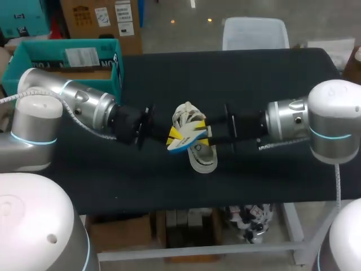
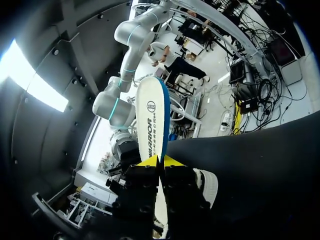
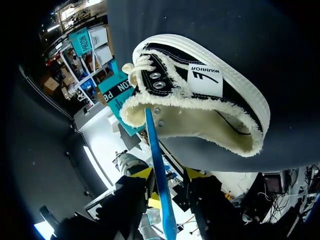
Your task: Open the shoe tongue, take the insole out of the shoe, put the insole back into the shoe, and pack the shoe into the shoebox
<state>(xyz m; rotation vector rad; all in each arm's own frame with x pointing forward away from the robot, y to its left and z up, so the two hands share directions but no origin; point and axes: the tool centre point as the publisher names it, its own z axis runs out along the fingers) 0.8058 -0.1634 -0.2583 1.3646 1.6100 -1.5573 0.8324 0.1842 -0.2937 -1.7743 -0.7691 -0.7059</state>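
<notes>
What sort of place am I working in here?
Probably a robotics lab test bench: left arm and right arm meet over a black table, with a shoe, its insole and a teal shoebox as props.

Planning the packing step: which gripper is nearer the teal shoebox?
Left. The left gripper, clamping the insole, is on the side of the shoe facing the shoebox; the right gripper is on its far side.

Above the black counter (image 1: 271, 169), the left hand (image 1: 174, 135) pinches a blue-edged insole (image 1: 184, 144) over the pale shoe (image 1: 203, 160), right hand (image 1: 205, 130) close beside; teal shoebox (image 1: 34, 53) back-left.
</notes>
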